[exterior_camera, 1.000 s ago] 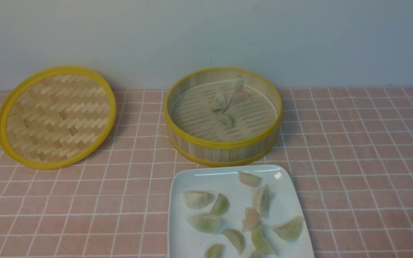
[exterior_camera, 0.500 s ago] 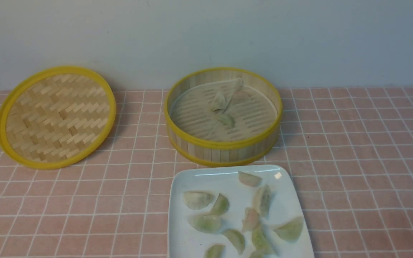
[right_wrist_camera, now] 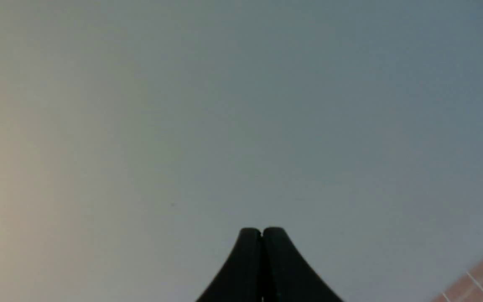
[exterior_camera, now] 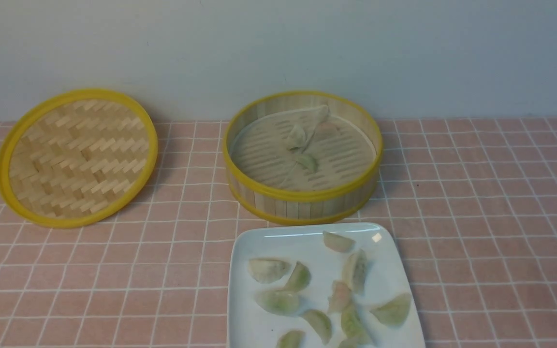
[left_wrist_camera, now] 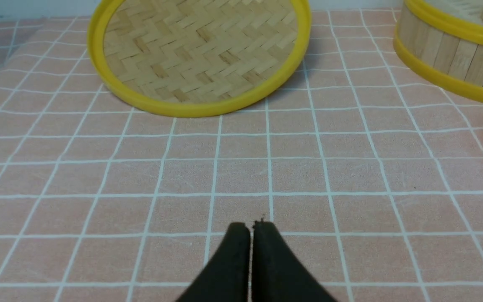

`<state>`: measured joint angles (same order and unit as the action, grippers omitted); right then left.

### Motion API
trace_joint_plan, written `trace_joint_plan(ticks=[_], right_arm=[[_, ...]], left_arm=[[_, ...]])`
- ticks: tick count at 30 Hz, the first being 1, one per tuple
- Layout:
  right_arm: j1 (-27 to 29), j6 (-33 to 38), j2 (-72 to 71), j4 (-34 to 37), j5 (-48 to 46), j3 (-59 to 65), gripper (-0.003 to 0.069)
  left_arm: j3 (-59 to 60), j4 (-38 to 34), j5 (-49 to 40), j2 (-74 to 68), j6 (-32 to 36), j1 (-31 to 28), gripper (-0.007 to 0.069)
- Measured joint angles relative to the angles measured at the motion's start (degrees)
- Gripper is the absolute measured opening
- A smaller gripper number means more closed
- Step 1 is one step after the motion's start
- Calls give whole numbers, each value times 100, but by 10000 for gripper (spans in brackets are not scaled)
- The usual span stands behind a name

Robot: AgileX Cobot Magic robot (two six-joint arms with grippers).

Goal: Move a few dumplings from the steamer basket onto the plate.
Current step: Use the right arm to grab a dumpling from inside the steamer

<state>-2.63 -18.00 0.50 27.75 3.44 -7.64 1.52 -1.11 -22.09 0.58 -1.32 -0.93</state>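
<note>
Many pale green crescent dumplings (exterior_camera: pixel 278 300) lay on the glossy white square plate (exterior_camera: pixel 245 323), and few stayed in the round bamboo steamer basket (exterior_camera: pixel 302 205). The task was still under way. The left gripper (left_wrist_camera: pixel 251 226) and the right gripper (right_wrist_camera: pixel 261 230) were pressed together, empty.

Table under a pink cloth (exterior_camera: pixel 491 232) gridded in thin white lines, backed by a plain pale wall. On the cloth at far left, a flat woven lid (exterior_camera: pixel 76 157) with yellow rim, tilted up at the back. Far centre, well apart from it, the steamer basket (exterior_camera: pixel 302 205). Just in front of the basket, the white plate (exterior_camera: pixel 241 251), cut off at the front view's near edge.
</note>
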Motion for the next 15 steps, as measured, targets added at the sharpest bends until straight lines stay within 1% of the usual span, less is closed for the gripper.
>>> trace_joint_plan(ticks=[1,3,5,6,8,9,11,12,15], right_arm=[[0,45,290,-470,-599,-630,-15],[0,176,1077,-988,-1654,-1705,-15],[0,418,1928,-1298,-2859,-2583,-15],[0,668,2544,-1368,-3451,-3138,-15],[0,1136,3478,-1398,-4528,-3901,-15],[0,1487,4184,-1359,-5088,-4448,-15],[0,1800,4570,-1311,-5486,-4749,-15],[0,2174,5312,-1211,-5937,-5332,-15],[-36,2629,6553,-985,-6571,-6346,-13]], left_arm=[[0,0,0,0,0,0,-6],[0,0,0,0,0,0,-6],[0,0,0,0,0,0,-6],[0,0,0,0,0,0,-6],[0,0,0,0,0,0,-6],[0,0,0,0,0,0,-6],[0,0,0,0,0,0,-6],[0,0,0,0,0,0,-6],[0,0,0,0,0,0,-6]])
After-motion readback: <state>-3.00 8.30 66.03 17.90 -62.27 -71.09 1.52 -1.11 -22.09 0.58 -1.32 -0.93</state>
